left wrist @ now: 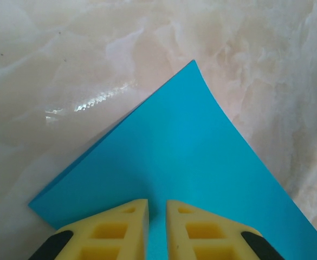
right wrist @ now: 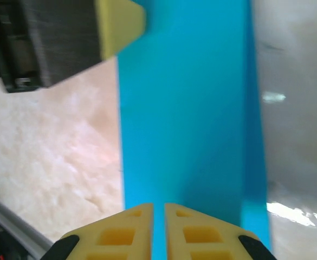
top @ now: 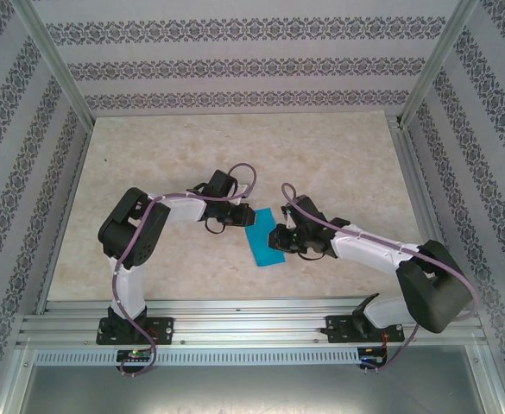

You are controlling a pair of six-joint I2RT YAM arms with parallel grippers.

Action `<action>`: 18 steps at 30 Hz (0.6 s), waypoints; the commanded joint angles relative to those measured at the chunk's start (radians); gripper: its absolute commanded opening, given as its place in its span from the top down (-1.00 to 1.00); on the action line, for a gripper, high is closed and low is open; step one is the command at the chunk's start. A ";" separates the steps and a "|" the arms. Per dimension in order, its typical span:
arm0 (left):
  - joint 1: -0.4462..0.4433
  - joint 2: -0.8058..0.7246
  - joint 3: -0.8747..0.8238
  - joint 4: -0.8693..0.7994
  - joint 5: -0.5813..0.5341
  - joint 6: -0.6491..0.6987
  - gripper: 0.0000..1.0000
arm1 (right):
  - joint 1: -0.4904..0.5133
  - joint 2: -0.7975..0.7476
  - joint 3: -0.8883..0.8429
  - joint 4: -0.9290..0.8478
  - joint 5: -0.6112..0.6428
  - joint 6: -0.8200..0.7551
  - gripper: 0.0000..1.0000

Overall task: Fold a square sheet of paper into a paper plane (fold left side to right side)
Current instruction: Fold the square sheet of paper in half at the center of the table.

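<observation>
A beige marble-patterned table top [top: 192, 147] is enclosed on the left, right and far sides by walls [top: 235, 69] papered in grey ornamental bands. Aluminium posts [top: 58, 62] are set at the far corners, and ribbed rails [top: 252, 323] along the near edge. Bright glare [left wrist: 88, 100] is reflected in the glossy surface.

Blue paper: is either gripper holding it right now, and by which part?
Neither. The left gripper presses the blue paper down with its fingertips, the right gripper moves above it, empty.
</observation>
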 commanded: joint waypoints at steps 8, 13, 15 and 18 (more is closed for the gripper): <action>-0.005 0.036 -0.050 -0.030 -0.087 0.032 0.64 | 0.145 0.212 0.128 0.172 -0.006 0.040 0.75; -0.006 0.038 -0.049 -0.030 -0.091 0.031 0.65 | 0.158 0.273 0.156 0.127 0.029 0.030 0.75; -0.006 0.038 -0.046 -0.033 -0.092 0.034 0.65 | 0.160 0.280 0.160 0.093 0.044 0.020 0.75; -0.008 0.039 -0.043 -0.034 -0.094 0.035 0.65 | 0.162 0.294 0.157 0.063 0.048 0.015 0.75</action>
